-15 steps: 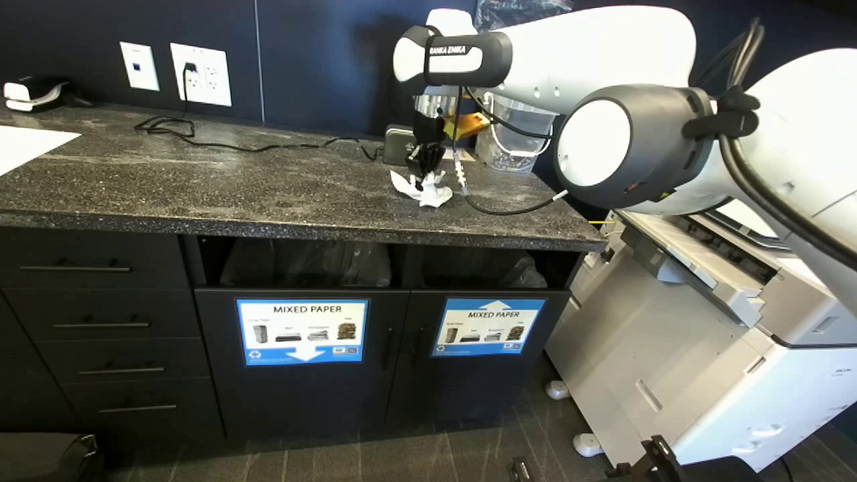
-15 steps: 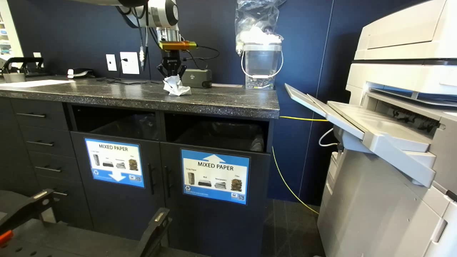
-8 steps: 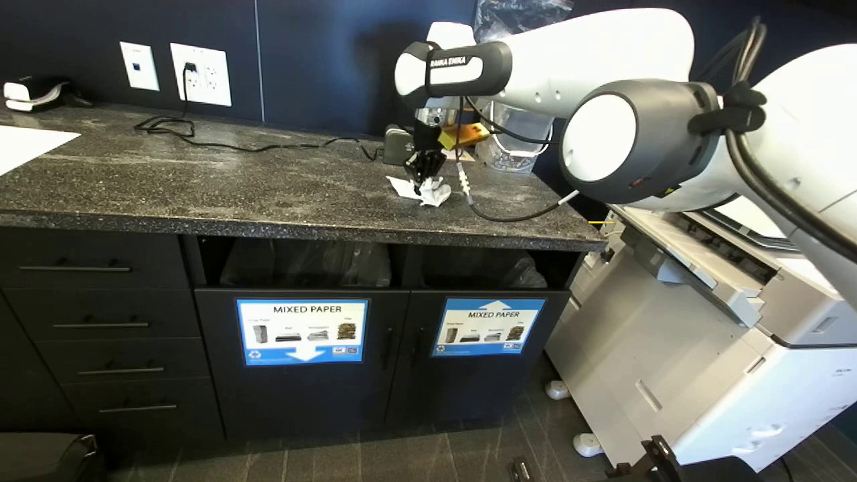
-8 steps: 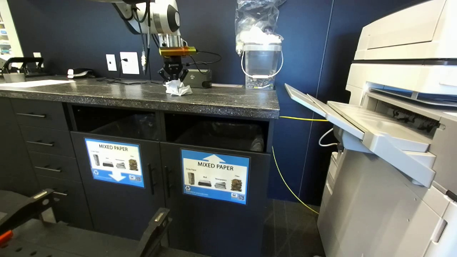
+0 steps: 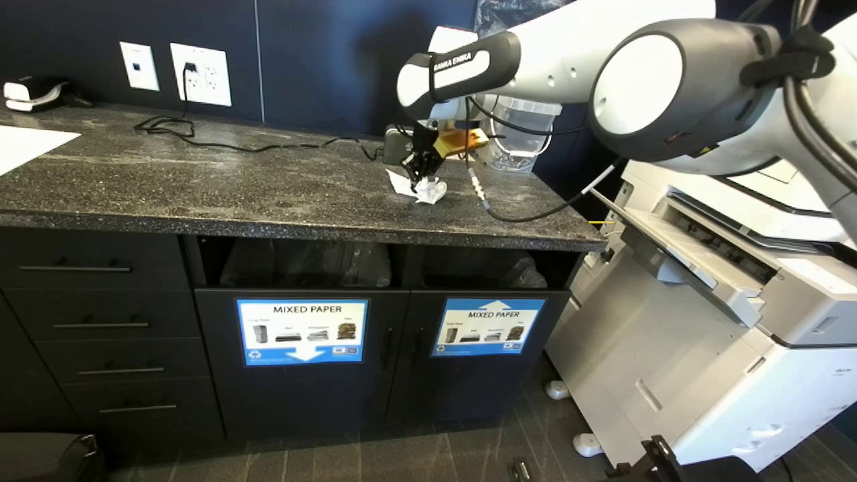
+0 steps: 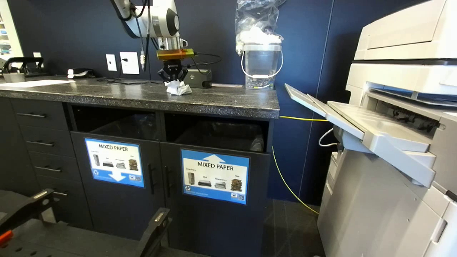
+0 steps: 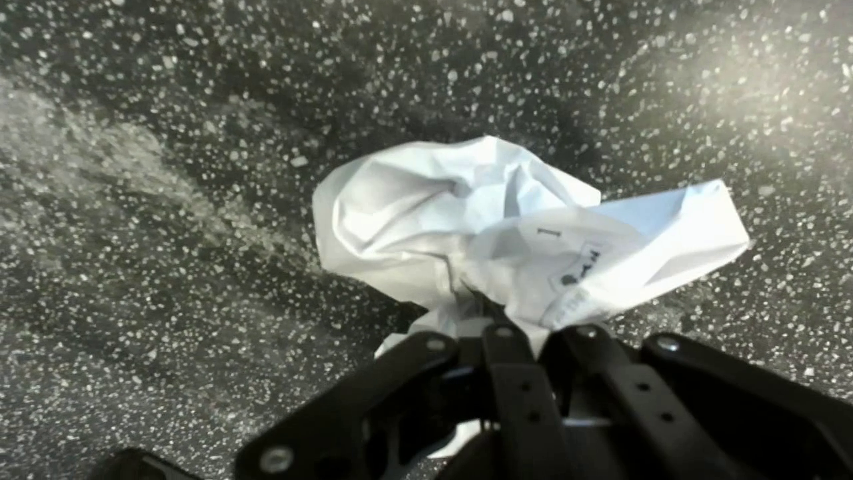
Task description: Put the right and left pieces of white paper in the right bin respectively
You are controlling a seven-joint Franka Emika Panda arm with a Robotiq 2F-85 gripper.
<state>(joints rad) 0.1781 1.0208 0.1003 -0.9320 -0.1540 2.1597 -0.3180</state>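
Claw (image 6: 173, 80) narrow, tips sunk in the creased middle of the crumpled white paper (image 7: 513, 247); reads as pinched between them. Paper looks to rest on the counter (image 5: 281, 181) straight below the claw, nearer the right end, set back from the front edge. Long axis roughly along that edge: thin flap to the left, bulk to the right.

Key relation: right bin (image 6: 221, 137) (up-arrow sign (image 6: 215, 176)) opens under the counter's front lip, so target is forward, lower and somewhat right of the paper. Next move likely: lift, carry out past the front edge, then down and back in beneath the lip. Room: strip of counter between paper and front edge. Grey-green box (image 6: 195, 80) just behind the claw, see-through bucket (image 6: 262, 66) by the back right corner, so forward looks the better way out. Loose flap might catch on the lip. Second piece, a flat white sheet, lies at the left end of the counter.
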